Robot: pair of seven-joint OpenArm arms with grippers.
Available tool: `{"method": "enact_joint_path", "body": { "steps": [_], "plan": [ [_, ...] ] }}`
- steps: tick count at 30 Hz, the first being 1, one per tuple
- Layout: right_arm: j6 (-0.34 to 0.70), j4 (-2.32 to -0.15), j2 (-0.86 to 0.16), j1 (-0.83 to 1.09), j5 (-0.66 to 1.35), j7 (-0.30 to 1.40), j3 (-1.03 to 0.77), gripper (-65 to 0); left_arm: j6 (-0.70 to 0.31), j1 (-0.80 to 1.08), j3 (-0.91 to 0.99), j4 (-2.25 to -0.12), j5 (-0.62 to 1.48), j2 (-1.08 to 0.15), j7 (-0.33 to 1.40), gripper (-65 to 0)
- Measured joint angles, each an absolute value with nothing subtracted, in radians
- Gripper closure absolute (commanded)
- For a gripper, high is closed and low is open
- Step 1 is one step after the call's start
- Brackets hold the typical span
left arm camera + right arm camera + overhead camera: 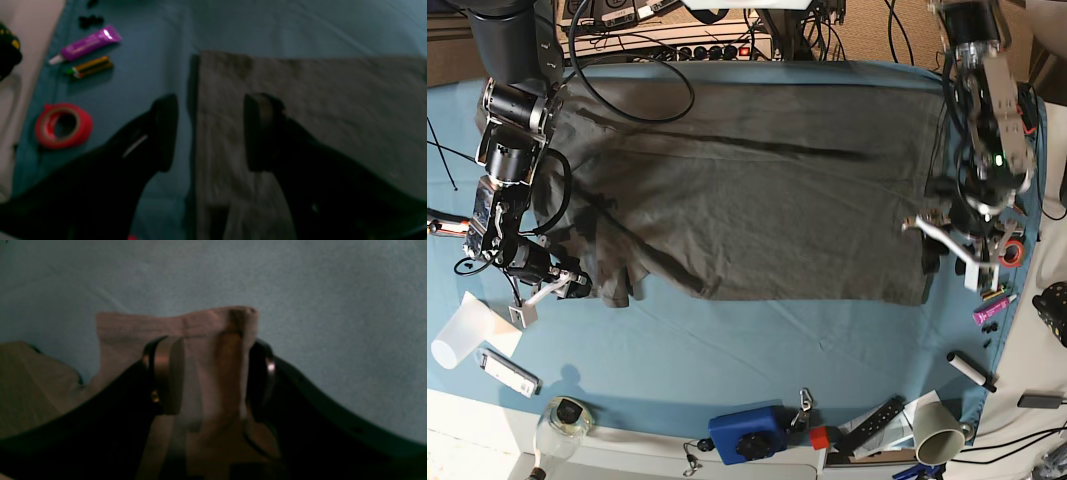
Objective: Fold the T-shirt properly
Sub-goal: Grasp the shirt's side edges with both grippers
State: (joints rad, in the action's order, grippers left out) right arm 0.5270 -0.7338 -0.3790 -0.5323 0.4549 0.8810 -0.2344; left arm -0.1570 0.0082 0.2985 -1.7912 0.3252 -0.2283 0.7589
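Left gripper (208, 133) spread over the T-shirt (757, 190) edge; right gripper (213, 376) part open around a fold. Fold underway; left needs regrasp.

We look down on the whole worktop (757, 350) from high overhead in the base view, with the T-shirt (747, 190) spread across the middle and an arm at each side edge. The left wrist view rides just behind the left hand (210, 133) and faces forward and down past its two fingers, close to the cloth, taking in the shirt's straight edge and the red tape roll (63, 125) and purple tube (88, 43) beside it. Both items show in the base view too, near its right edge. The right wrist view sits equally close behind the right hand (213, 373), facing a raised fold of shirt against blue cloth.
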Motion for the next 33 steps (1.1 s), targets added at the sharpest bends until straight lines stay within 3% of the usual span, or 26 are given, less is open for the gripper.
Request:
{"method": "enact_joint_path", "body": {
  "steps": [8, 14, 21, 28, 31, 33],
  "plan": [
    [0.528, -0.734, -0.379, -0.533, 0.456, 0.889, -0.234, -29.3, -0.186, -0.217, 0.179, -1.485, 0.281, -0.225, 0.79, -31.8],
    [0.528, -0.734, -0.379, -0.535, 0.458, 0.897, -0.234, -29.3, -0.151, -0.345, 0.135, -1.316, 0.182, -0.228, 0.79, -31.8],
    [0.533, -0.734, -0.379, -0.535, 0.458, 0.903, -0.234, -29.3, -0.14, -0.411, 0.134, -1.105, 0.157, -0.228, 0.76, -31.8],
    [0.537, -0.734, -0.379, -0.535, 0.458, 0.904, -0.234, -29.3, -0.147, -0.434, 0.138, -1.042, 0.139, -0.231, 0.745, -31.7],
    [0.537, -0.734, -0.379, -0.535, 0.458, 0.904, -0.234, -28.4, -0.146, -0.44, 0.138, -1.042, 0.158, -0.231, 0.779, -25.4],
    [0.537, -0.734, -0.379, -0.535, 0.456, 0.904, -0.234, -22.2, -0.142, -0.442, 0.138, -1.043, 0.169, -0.231, 0.797, -18.2]
  ]
}}
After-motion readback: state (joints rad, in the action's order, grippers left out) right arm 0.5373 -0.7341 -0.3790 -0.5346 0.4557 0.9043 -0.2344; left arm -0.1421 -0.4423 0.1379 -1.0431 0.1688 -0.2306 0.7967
